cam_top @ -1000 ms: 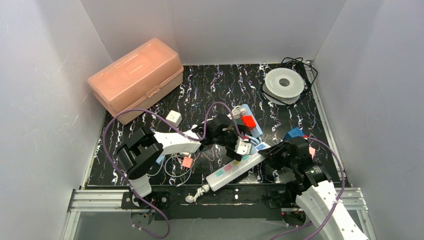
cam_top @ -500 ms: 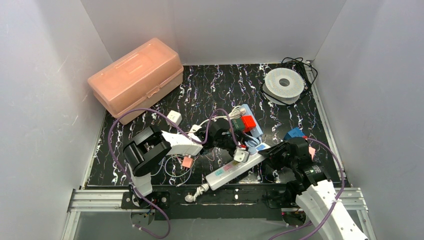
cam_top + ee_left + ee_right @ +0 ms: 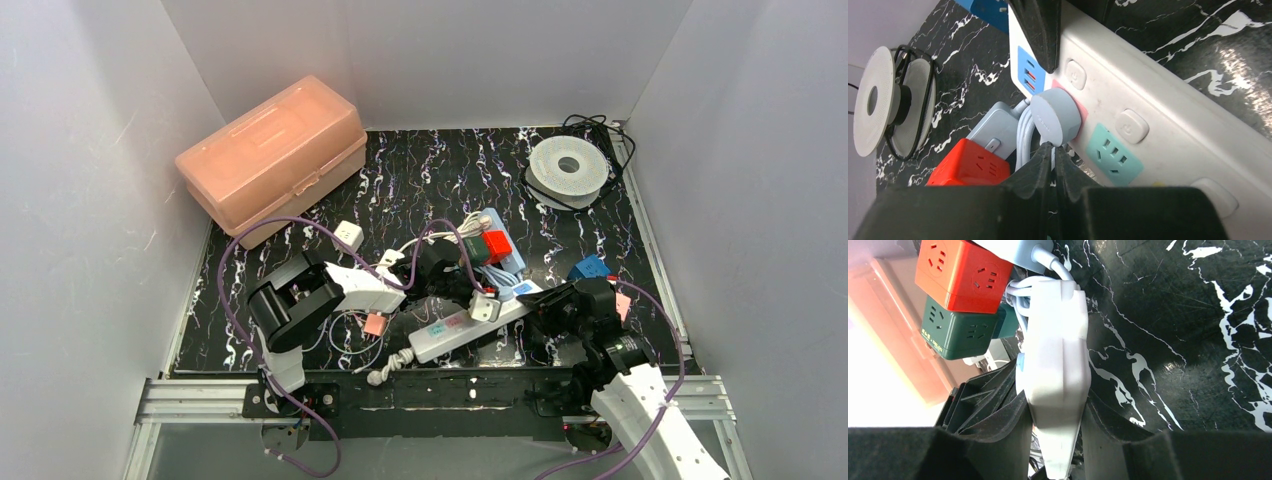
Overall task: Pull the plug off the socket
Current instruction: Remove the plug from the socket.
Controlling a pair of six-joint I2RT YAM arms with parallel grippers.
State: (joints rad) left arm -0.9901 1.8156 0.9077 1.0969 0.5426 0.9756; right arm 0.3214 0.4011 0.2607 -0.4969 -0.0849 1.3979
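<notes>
A white power strip point(image 3: 455, 331) lies slantwise near the table's front, with coloured sockets and a round grey plug point(image 3: 1055, 117) seated in its pink socket. My left gripper point(image 3: 1053, 147) is shut with nothing between its fingers; the tips meet just under the plug's rim, beside its white cable. In the top view the plug point(image 3: 485, 307) sits right at my left gripper point(image 3: 462, 290). My right gripper point(image 3: 1054, 405) is shut on the strip's far end point(image 3: 1055, 355), one finger on each side of the white body. It shows in the top view at the strip's right end point(image 3: 548, 305).
A red cube socket point(image 3: 495, 243) and a green one point(image 3: 474, 248) crowd just behind the strip, on a light-blue strip. A pink lidded box point(image 3: 272, 155) stands back left, a white spool point(image 3: 568, 168) back right. Small adapters point(image 3: 347, 235) lie near the left arm.
My left gripper's fingers went from wide open around the plug to fully shut under it. The strip's near left end swung a little farther from the front edge. The plug stays in its socket.
</notes>
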